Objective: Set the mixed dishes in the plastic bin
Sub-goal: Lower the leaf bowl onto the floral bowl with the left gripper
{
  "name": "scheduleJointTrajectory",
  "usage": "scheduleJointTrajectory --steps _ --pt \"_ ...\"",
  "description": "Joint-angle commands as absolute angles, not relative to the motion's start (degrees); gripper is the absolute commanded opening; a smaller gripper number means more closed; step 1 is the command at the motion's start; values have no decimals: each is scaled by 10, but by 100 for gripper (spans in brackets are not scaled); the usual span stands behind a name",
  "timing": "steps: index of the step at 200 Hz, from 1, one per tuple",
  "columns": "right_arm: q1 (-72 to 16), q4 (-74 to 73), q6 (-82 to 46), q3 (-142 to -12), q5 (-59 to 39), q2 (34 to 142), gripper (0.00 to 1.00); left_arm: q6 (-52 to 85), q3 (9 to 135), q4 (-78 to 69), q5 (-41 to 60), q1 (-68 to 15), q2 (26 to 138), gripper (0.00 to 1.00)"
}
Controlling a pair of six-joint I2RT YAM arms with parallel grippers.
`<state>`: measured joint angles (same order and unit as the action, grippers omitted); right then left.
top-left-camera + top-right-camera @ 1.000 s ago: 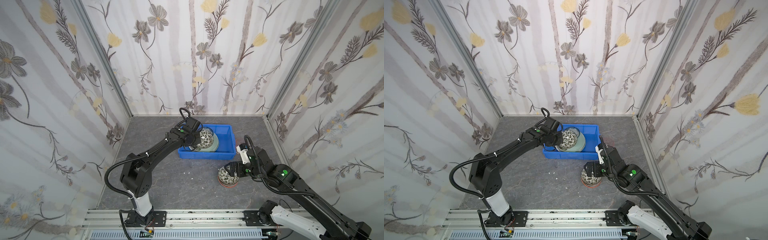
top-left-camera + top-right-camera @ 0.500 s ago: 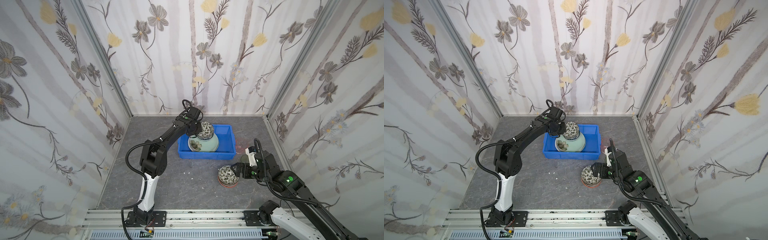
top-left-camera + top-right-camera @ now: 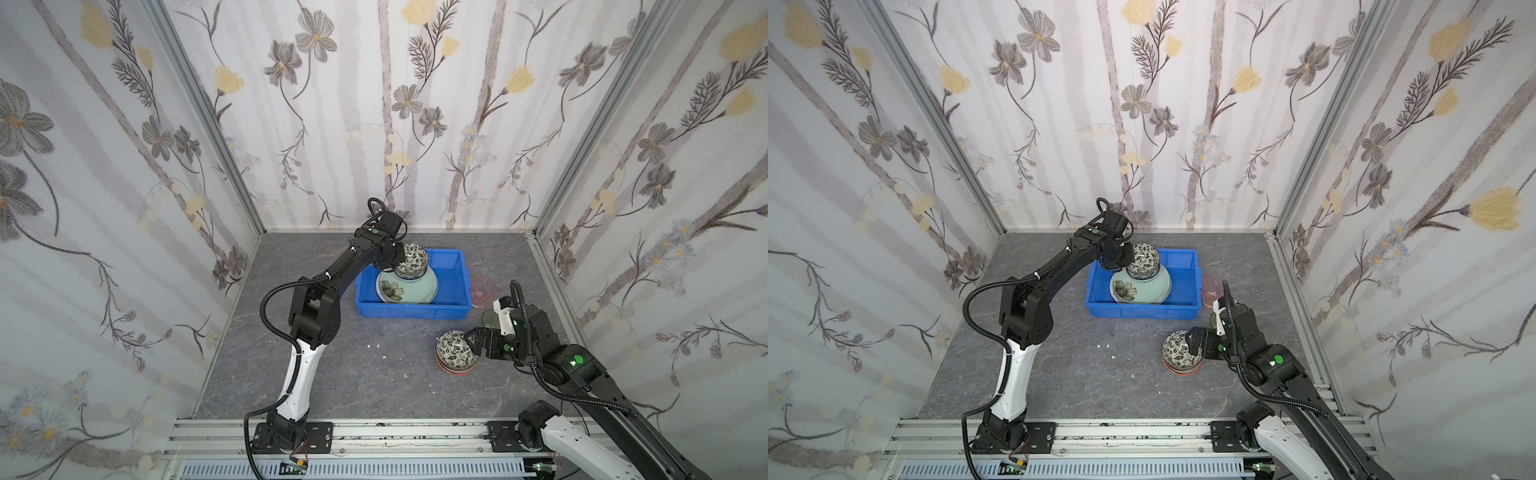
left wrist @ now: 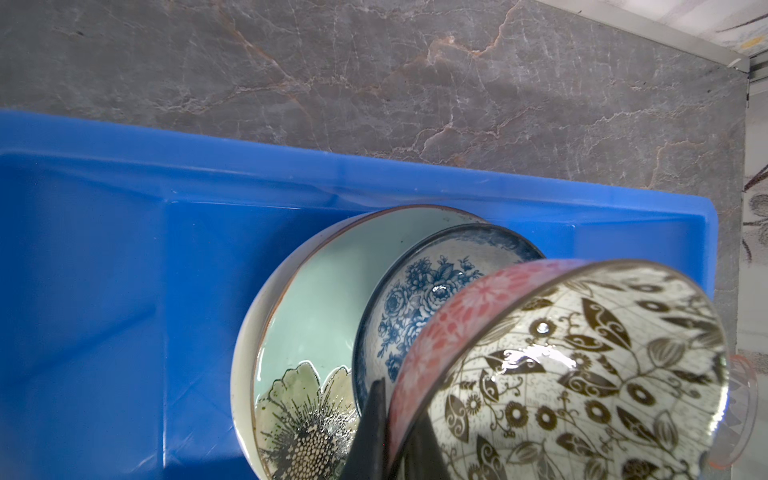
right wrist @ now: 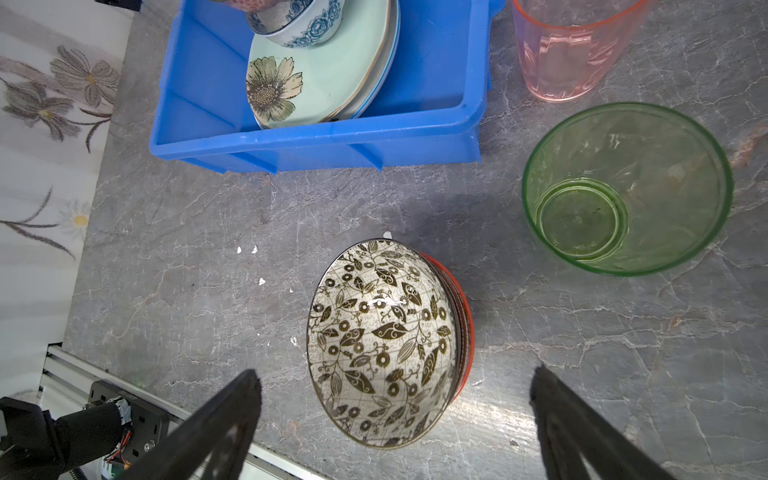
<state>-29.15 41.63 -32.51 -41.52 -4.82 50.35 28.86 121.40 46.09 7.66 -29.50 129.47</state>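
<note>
The left gripper (image 4: pixel 395 444) is clamped on the rim of a tilted bowl (image 4: pixel 582 374) over the blue bin (image 3: pixel 411 312), while the right gripper (image 5: pixel 395 372) hangs with jaws wide apart, holding nothing

The tilted bowl is glossy, with black leaves on white inside and pink flowers outside. Directly under it a blue-white bowl (image 4: pixel 415 307) sits on a mint plate (image 4: pixel 316 316) painted with a flower, on top of more plates inside the smooth-walled bin; whether the two bowls touch cannot be told. On the veined grey table (image 5: pixel 623 353) a second leaf-print bowl (image 5: pixel 382 332) tops a nested stack with an orange bowl (image 5: pixel 468 328) lowest. A clear green tumbler (image 5: pixel 623 187) stands just beside the stack, a pink tumbler (image 5: pixel 569 50) stands by the bin's outer wall, and white crumbs (image 5: pixel 249 249) lie near
</note>
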Motion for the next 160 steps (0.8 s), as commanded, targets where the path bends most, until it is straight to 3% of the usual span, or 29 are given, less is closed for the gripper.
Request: scheduleJointTrajectory --steps 1,160 --pt "-289 398 -325 -412 -58 504 100 284 1221 467 79 -293 1299 0" --pt "-277 396 -322 -397 -67 500 100 282 1248 471 91 -293 1327 3"
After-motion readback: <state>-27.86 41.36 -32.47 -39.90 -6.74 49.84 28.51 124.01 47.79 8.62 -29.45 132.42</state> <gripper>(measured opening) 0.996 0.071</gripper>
